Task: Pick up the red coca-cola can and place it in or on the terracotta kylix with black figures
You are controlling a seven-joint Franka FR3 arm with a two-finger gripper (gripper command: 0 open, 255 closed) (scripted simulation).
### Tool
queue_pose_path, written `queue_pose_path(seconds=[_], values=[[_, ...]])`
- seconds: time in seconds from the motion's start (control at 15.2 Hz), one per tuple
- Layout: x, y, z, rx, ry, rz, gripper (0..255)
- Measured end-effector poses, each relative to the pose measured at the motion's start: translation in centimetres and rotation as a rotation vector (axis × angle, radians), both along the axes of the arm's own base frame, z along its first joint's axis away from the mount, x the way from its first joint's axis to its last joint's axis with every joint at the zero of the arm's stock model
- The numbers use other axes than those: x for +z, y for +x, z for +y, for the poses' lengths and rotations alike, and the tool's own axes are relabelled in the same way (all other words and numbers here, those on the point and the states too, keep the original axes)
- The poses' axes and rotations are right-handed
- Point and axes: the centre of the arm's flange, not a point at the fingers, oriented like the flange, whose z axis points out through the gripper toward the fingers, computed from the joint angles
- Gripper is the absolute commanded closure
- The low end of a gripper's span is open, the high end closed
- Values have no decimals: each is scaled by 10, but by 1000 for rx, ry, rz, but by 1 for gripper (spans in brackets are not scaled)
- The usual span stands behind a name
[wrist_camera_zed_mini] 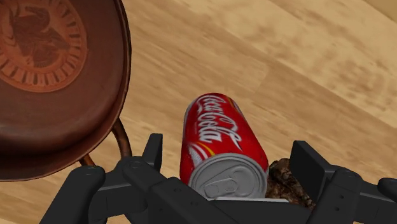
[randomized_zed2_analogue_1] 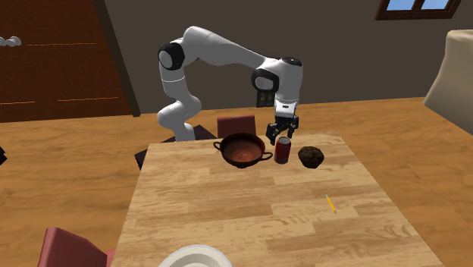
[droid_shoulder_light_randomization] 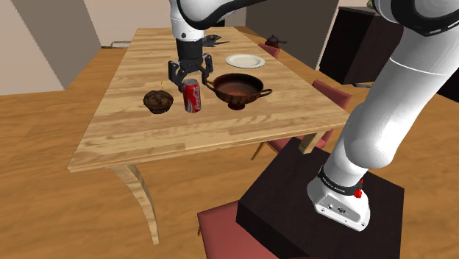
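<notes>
Black gripper [wrist_camera_zed_mini: 229, 156]: spread wide, poised at the top of the red can [wrist_camera_zed_mini: 219, 130], one finger on each side, no contact with either. Can upright on the wooden table [droid_shoulder_light_randomization: 147, 140], just beside the terracotta kylix [droid_shoulder_light_randomization: 237, 88] on one side and near a brown lumpy object [droid_shoulder_light_randomization: 157, 101] on the other. Handling, as judged — light, thin-walled, rigid enough under moderate squeeze but likely to dent under hard force; smooth painted wall, likely slippery. Take hold across the cylindrical wall at mid-height or slightly above, fingers opposed on the diameter; avoid the tapered rim. Keep vertical while lifting — clear the kylix rim and handle before lowering. Further out: white plate [droid_shoulder_light_randomization: 244, 61] beyond the kylix in the shoulder view, well apart from the can.
</notes>
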Motion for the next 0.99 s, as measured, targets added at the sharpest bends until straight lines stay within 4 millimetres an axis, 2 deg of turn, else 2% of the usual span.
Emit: queue_pose_path(seconds=[0.2, 0.53, 0.59, 0.99], values=[[-11, -1, -1, 0, 0, 0, 0], [-13, 1, -1, 0, 0, 0, 0], [-13, 1, -1, 0, 0, 0, 255], [-12, 1, -1, 0, 0, -1, 255]])
